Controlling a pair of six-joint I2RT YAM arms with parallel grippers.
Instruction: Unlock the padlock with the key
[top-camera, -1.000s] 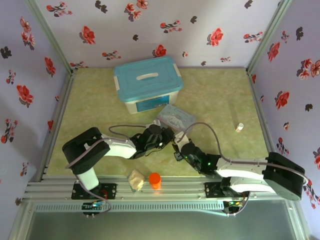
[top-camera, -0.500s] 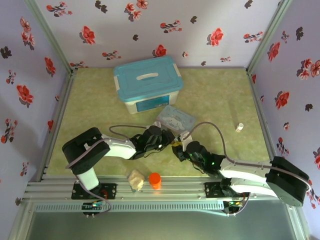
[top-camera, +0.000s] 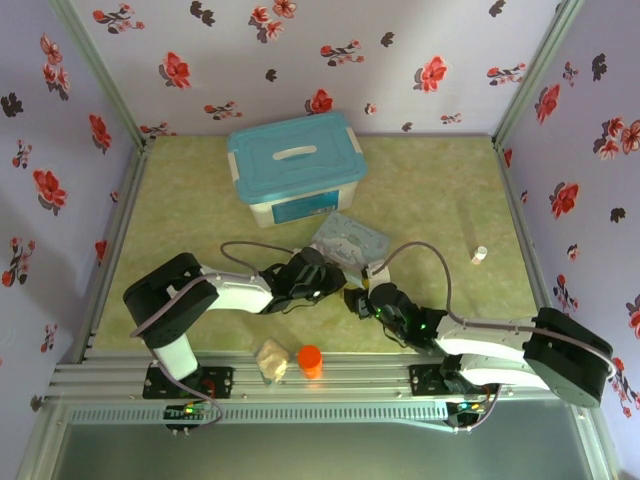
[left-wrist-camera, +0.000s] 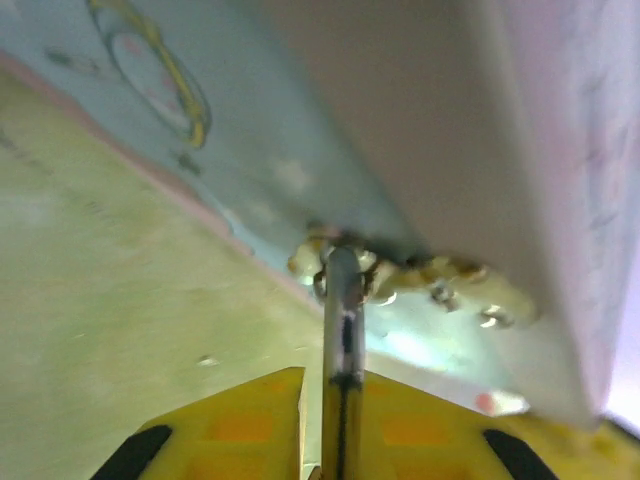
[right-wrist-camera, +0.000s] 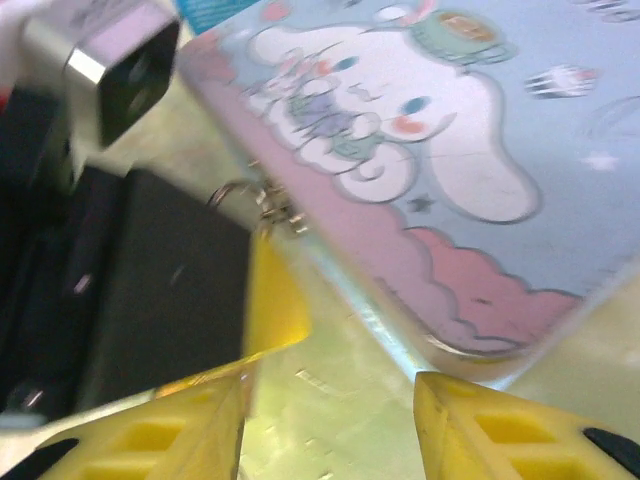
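Your left gripper (left-wrist-camera: 335, 385) is clenched on one thin silvery-grey metal key (left-wrist-camera: 341, 300), its tip against one tiny brass-gold padlock (left-wrist-camera: 440, 272) at the edge of one pale-blue cartoon tin (left-wrist-camera: 230, 150). Your right gripper (right-wrist-camera: 345, 310) is released and empty, just beside that padlock.

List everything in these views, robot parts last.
storage box: one, white with teal lid, far centre.
cartoon tin: one, pale blue, in front of the box.
padlock: one, brass-gold, at the tin's edge.
key: one, silvery, between the left fingers.
white tube: one, right side.
orange cylinder: one, near edge.
beige lump: one, beside the cylinder.
table: one, green top.
left fingers: two, yellow, shut on the key.
right fingers: two, yellow, open, by the tin.
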